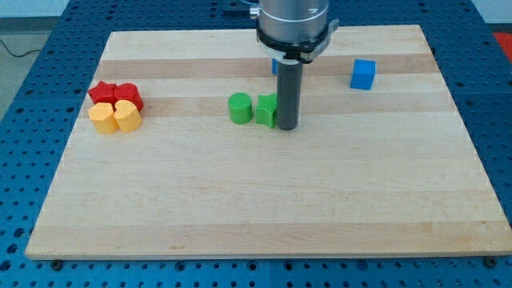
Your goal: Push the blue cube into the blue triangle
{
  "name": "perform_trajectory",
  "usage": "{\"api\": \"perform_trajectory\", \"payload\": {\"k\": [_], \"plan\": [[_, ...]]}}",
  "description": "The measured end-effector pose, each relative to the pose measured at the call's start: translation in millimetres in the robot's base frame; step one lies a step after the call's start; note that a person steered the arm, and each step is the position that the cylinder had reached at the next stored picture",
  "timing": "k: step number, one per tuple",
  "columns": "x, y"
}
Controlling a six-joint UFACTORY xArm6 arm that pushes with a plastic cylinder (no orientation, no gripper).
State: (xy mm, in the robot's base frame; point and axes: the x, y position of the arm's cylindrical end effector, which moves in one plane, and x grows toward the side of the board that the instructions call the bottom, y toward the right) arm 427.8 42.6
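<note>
Pale wood under smooth plastic-looking blocks, with a matt rod and a metal mount above.

The pale wooden board (pixel 264 200) shows lengthwise grain in light and darker planks, with a smooth satin finish. The blue cube (pixel 363 74), the green cylinder (pixel 239 108), the green block (pixel 266 110), the red blocks (pixel 116 94) and the yellow blocks (pixel 116 117) all look like smooth, evenly coloured plastic with a soft sheen. The straight dark grey rod (pixel 287 96) looks matt down to my tip (pixel 287 126); its round mount (pixel 293 20) above is brushed silvery metal. The blue perforated table (pixel 32 120) around the board looks like painted metal.
</note>
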Motion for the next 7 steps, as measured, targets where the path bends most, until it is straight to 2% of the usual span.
{"api": "perform_trajectory", "payload": {"k": [2, 3, 4, 7], "plan": [[-42, 202], [-88, 249], [-100, 214], [-100, 48]]}}
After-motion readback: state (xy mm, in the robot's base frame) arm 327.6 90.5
